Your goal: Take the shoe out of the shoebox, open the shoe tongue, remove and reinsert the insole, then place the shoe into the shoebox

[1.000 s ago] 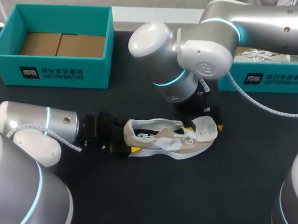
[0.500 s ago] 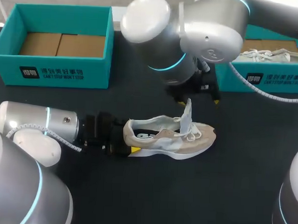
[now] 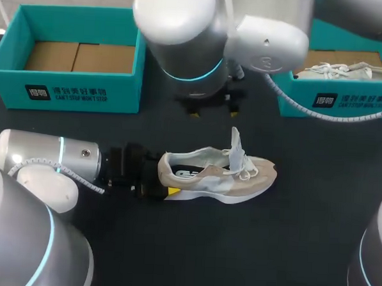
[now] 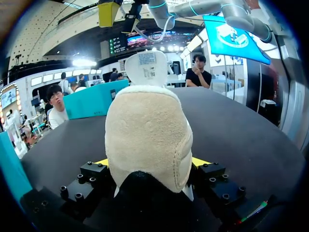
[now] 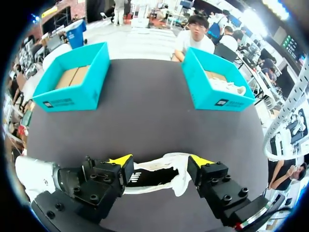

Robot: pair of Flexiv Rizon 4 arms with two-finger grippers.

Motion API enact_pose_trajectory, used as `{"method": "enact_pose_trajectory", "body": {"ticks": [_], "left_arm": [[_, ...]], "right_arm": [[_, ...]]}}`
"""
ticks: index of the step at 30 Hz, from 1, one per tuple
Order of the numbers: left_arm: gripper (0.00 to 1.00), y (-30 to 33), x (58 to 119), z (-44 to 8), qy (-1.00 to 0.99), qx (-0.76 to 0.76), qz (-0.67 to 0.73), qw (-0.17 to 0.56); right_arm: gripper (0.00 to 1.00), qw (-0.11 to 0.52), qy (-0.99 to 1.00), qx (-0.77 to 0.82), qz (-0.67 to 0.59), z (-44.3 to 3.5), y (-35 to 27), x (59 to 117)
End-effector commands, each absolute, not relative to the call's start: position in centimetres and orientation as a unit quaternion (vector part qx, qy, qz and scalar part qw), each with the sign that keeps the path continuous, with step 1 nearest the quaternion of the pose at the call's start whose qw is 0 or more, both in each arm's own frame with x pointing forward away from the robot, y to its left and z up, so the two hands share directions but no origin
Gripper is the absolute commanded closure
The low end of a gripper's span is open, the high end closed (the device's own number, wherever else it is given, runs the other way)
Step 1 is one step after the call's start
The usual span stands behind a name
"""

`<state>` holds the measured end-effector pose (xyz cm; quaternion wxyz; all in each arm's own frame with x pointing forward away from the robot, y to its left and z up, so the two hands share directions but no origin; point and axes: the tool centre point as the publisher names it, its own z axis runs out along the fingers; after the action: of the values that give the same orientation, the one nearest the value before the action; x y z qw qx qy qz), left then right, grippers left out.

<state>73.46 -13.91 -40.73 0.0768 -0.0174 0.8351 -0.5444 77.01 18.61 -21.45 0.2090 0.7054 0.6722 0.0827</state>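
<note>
Shoe | left claw pinches heel between its fingers, steadying it | right claw spread, upright tongue below it, probably freeing the opening.

Left tool grips shoe heel – tongue upright; right tool clear, fingers spread.

free: table past shoe toe | blocked: heel, left tool; above, right arm
</note>
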Motion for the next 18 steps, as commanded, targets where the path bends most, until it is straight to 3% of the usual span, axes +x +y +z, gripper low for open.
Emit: {"method": "enact_pose_trajectory", "body": {"ticks": [1, 11, 15, 18], "left_arm": [[1.0, -13.9, 73.4, -40.7, 0.836, -0.017, -0.543, 0.076], [1.0, -13.9, 73.4, -40.7, 0.836, -0.017, -0.543, 0.076], [1.0, -13.9, 73.4, -40.7, 0.836, -0.017, -0.543, 0.076], [1.0, -13.9, 73.4, -40.7, 0.836, -0.017, -0.543, 0.076]], "right_arm": [[1.0, 0.161, 0.785, 0.588, 0.107, -21.8, 20.1, 76.2], [1.0, 0.099, 0.894, 0.433, 0.066, -21.8, 22.3, 75.5], [1.0, 0.04, 0.925, 0.377, 0.03, -22.1, 22.4, 74.4], [1.0, 0.04, 0.925, 0.377, 0.03, -22.1, 22.4, 74.4]]}}
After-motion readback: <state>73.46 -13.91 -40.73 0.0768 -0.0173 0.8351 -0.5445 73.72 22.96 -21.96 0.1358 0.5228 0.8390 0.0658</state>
